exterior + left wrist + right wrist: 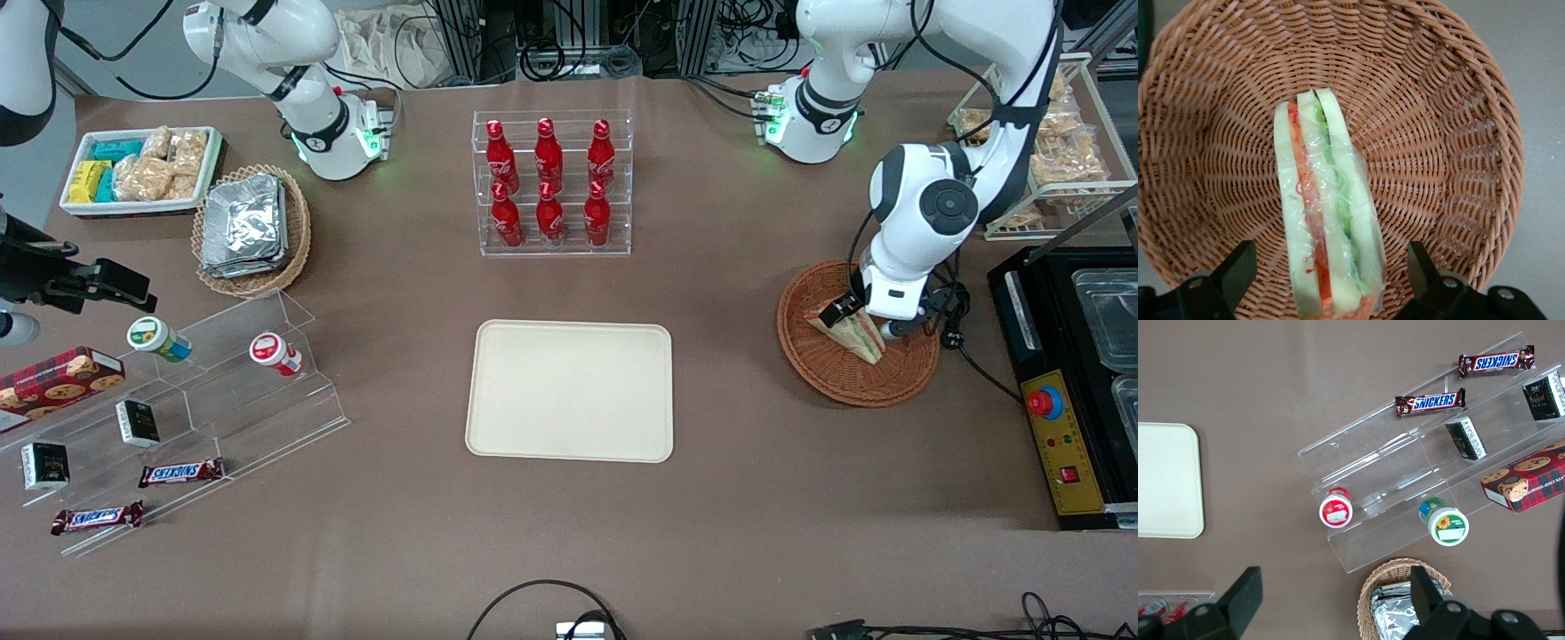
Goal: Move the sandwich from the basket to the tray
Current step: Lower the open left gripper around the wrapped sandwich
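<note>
The sandwich (pixel 852 332), a wrapped wedge of pale bread with red, green and orange layers, lies in the round reddish-brown wicker basket (pixel 831 378) toward the working arm's end of the table. My left gripper (pixel 862 322) hangs low over the basket with its fingers open, one on each side of the sandwich (pixel 1326 220), with a gap on both sides. The basket's weave (pixel 1425 140) surrounds the sandwich in the left wrist view. The cream-beige tray (pixel 570 391) lies bare at the table's middle and its edge also shows in the right wrist view (pixel 1168 480).
A clear rack of red bottles (pixel 551 182) stands farther from the camera than the tray. A black control box (pixel 1062 418) lies beside the basket at the table's edge. A tan basket of foil packets (pixel 251 229) and clear snack shelves (pixel 178 418) lie toward the parked arm's end.
</note>
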Robot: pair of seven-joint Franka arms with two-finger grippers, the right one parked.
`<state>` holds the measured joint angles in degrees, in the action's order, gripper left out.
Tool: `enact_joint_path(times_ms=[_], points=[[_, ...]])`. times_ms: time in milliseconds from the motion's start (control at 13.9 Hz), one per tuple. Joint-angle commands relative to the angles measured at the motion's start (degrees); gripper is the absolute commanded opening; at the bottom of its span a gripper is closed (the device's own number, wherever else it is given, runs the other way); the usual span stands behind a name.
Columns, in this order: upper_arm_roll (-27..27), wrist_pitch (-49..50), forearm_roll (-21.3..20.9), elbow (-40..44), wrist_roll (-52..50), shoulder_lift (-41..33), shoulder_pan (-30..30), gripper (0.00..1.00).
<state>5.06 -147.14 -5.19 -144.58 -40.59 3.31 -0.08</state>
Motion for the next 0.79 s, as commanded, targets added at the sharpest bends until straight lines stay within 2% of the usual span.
enact_joint_path(times_ms=[0, 144, 432, 647, 719], points=[[-0.22, -3.24, -2.27, -0.79, -1.95, 1.44, -0.54, 1.00], [-0.22, -3.24, -3.42, -0.70, -1.95, 1.96, -0.45, 0.98], [-0.31, -3.60, -3.51, -0.26, -1.95, 2.67, -0.36, 0.79], [-0.31, -3.60, -3.51, -0.08, -1.69, 2.58, -0.28, 0.47], [-0.31, -3.60, -3.51, -0.08, -1.60, 2.49, -0.27, 0.40]])
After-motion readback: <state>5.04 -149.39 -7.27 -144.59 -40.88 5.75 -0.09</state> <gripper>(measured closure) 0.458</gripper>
